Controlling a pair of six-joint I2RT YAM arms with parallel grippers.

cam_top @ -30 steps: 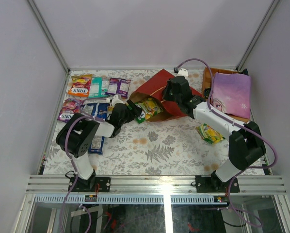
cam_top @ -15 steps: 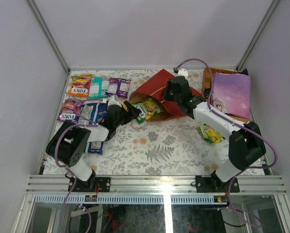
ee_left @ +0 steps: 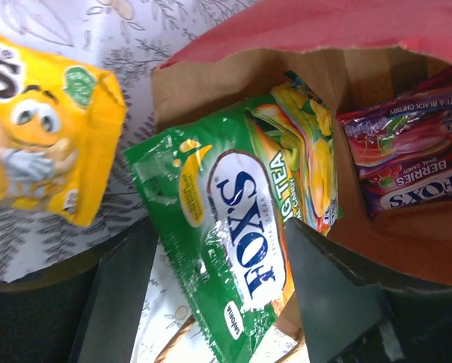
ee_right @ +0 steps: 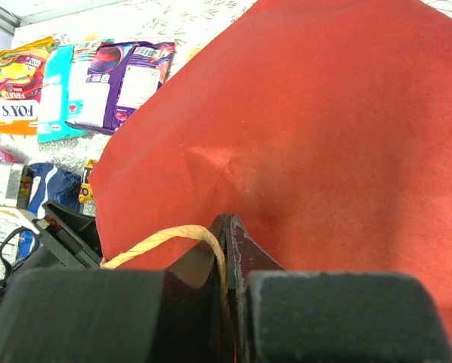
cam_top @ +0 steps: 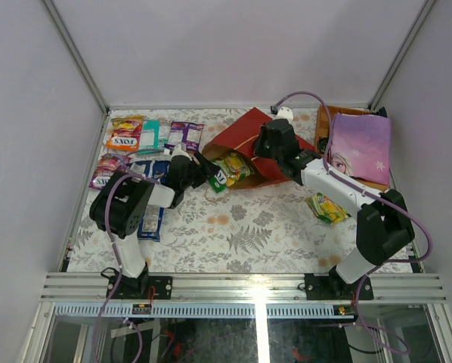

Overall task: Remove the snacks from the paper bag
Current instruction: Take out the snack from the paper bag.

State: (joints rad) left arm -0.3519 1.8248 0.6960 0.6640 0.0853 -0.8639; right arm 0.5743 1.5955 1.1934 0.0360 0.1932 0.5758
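The paper bag lies on its side, red outside up, its mouth facing left. A green FOX'S packet sticks out of the mouth. My left gripper is open at the mouth. In the left wrist view its gripper has one finger on each side of the green packet, apart from it. A purple FOX'S berries packet lies deeper in the brown inside. My right gripper is shut on the bag's rope handle and top wall.
Snacks lie at the far left: orange FOX'S, teal, purple, blue packs. A yellow M&M's packet lies beside the mouth. A yellow-green packet lies right. The lilac snowflake bag is at the back right.
My left arm's elbow swung out to the left and came back, while its gripper stayed at the bag's mouth. The right arm and the bag have not moved.
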